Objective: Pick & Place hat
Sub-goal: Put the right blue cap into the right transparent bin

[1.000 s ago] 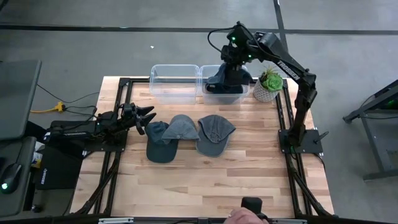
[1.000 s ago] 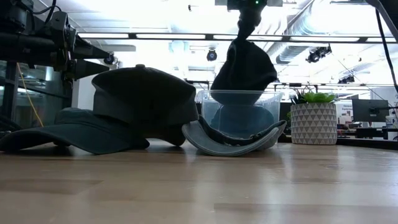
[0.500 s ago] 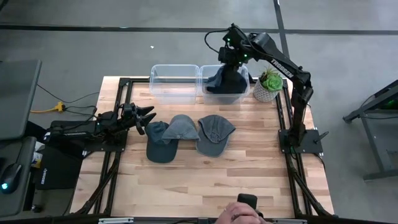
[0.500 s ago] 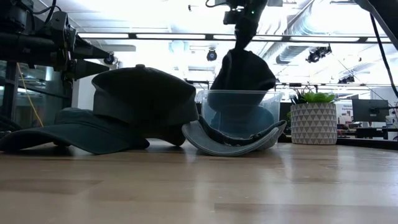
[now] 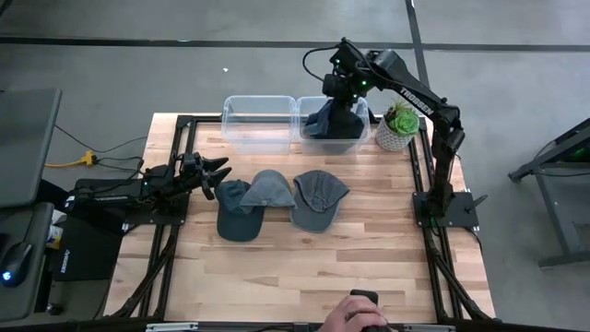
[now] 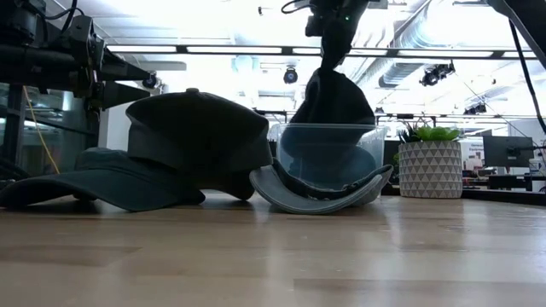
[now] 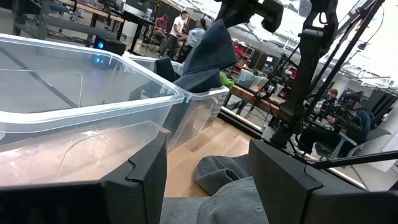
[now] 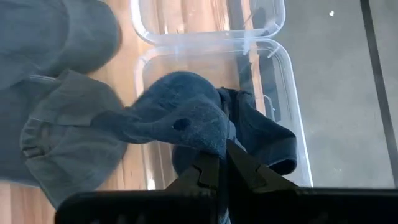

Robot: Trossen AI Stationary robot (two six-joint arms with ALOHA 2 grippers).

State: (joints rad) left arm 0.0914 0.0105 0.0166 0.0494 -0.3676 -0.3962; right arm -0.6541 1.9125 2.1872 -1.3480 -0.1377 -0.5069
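Note:
A dark blue hat (image 5: pixel 334 120) hangs from my shut right gripper (image 5: pixel 341 88) over the right clear bin (image 5: pixel 302 131). In the low view the hat (image 6: pixel 333 98) reaches down behind the bin's wall (image 6: pixel 328 162). Three more hats lie on the table: a navy cap (image 5: pixel 235 212), a grey-blue hat (image 5: pixel 269 189) and a grey cap (image 5: pixel 318 196). My left gripper (image 5: pixel 214 175) waits open at the table's left edge, beside the navy cap. Its wrist view shows the hanging hat (image 7: pixel 205 56) far off. My right gripper (image 8: pixel 221 171) pinches a gathered fold of the hat's crown (image 8: pixel 214 146) between its two fingers. It comes from above, pointing down. The hat hangs slack below the fingers, its lower part inside the right bin (image 8: pixel 292 112).
A second clear bin (image 5: pixel 258 120) stands left of the first at the far edge. A potted plant (image 5: pixel 396 124) stands right of the bins. Black frame rails run along both table sides. A person's hand (image 5: pixel 364 314) shows at the near edge. Bare wood lies near the front.
My right gripper has moved down and a little toward the far edge, staying shut. The hat, which hung with its lower part already inside the right bin, now hangs a little lower in it.

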